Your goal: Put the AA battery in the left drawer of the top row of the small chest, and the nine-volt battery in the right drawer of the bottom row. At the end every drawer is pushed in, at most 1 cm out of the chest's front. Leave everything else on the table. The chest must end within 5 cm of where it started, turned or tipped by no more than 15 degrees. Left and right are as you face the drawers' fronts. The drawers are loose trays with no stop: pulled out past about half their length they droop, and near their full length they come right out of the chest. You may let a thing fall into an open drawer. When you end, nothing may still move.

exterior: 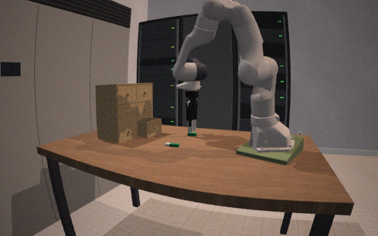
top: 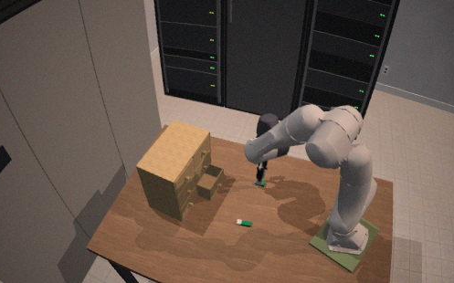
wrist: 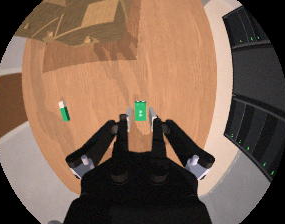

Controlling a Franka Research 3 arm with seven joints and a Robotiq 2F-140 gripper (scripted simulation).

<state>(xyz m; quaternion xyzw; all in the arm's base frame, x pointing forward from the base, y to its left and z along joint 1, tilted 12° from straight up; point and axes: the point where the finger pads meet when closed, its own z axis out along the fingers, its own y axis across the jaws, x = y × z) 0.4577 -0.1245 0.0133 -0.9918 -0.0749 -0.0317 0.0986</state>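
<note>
Wrist view, looking down past the jaws of the gripper (wrist: 140,124), which stand partly open with the nine-volt battery between them. Green nine-volt battery (wrist: 140,111) lies on the wooden counter (wrist: 173,43) between the fingertips, in line with the gap. AA battery (wrist: 62,111) lies off to the left. Chest (wrist: 93,10) at top, one drawer (wrist: 122,30) pulled out.
</note>
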